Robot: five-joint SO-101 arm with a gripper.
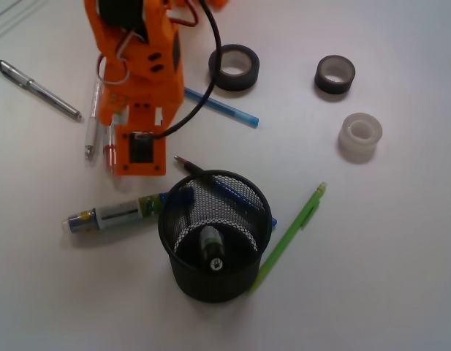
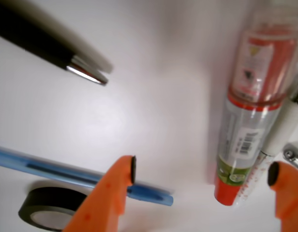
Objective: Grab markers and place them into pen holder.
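My gripper [image 2: 203, 171] is open and empty just above the table. In the front view it [image 1: 123, 121] is mostly hidden under the orange arm. The red-capped marker [image 2: 250, 111] lies flat between the jaws, close to the right fingertip [image 2: 273, 174]. In the front view only part of it [image 1: 108, 155] shows at the arm's left edge. The blue-capped marker [image 1: 112, 216] lies on the table, touching the left side of the black mesh pen holder [image 1: 167, 227]. A third marker [image 1: 212, 248] stands inside the holder, dark end up.
A thin white pen [image 2: 284, 130] lies against the red marker's right side. A thin blue pen [image 2: 66, 174] and a black tape roll [image 2: 42, 208] lie left of the jaws. A dark pen [image 1: 190, 168], a green pencil [image 1: 291, 234], a silver pen [image 1: 39, 89] and two more tape rolls [image 1: 335, 74] [image 1: 359, 136] lie around.
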